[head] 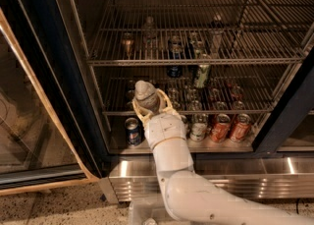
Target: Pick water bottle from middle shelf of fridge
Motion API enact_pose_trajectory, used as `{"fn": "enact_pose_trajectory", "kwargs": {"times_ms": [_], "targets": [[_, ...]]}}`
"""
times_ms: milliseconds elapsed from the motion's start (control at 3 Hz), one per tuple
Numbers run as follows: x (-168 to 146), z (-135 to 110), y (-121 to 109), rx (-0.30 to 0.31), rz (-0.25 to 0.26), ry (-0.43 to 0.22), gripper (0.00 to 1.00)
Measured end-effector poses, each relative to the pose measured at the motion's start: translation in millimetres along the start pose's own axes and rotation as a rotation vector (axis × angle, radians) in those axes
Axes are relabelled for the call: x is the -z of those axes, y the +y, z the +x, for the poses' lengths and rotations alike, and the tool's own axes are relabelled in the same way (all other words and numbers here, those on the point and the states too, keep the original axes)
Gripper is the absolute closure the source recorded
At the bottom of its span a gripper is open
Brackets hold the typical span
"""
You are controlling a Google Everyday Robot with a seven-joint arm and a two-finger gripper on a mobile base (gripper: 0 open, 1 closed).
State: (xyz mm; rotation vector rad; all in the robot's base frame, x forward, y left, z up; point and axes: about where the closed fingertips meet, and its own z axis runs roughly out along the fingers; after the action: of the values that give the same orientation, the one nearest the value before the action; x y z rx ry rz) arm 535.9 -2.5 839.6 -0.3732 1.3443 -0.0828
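Observation:
My gripper [147, 102] is in front of the open fridge [73, 96], at the left of the middle shelf [245, 111], a chrome wire rack. Its cream fingers [166, 104] are shut around the water bottle [145, 94], a small clear bottle with a pale cap, held upright just in front of the shelf's front rail. The white arm [169, 155] rises from the lower right of the view and hides the bottle's lower part.
A green-and-white bottle [201, 74] and small cans stand on the middle shelf. The rack above [196, 62] is empty. A blue can [132, 131] and red cans [230, 127] stand on the floor panel. The glass door [29, 121] hangs open at left. A steel base strip [235, 172] runs below.

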Motion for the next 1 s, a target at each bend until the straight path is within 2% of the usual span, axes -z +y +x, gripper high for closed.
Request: {"fn": "enact_pose_trajectory", "kwargs": {"times_ms": [333, 667, 1000], "targets": [[13, -3, -26, -0.171, -0.001, -0.050, 1.00], [27, -5, -40, -0.272, -0.017, -0.093, 1.00], [44, -10, -56, -0.339, -0.013, -0.128, 1.00]]}}
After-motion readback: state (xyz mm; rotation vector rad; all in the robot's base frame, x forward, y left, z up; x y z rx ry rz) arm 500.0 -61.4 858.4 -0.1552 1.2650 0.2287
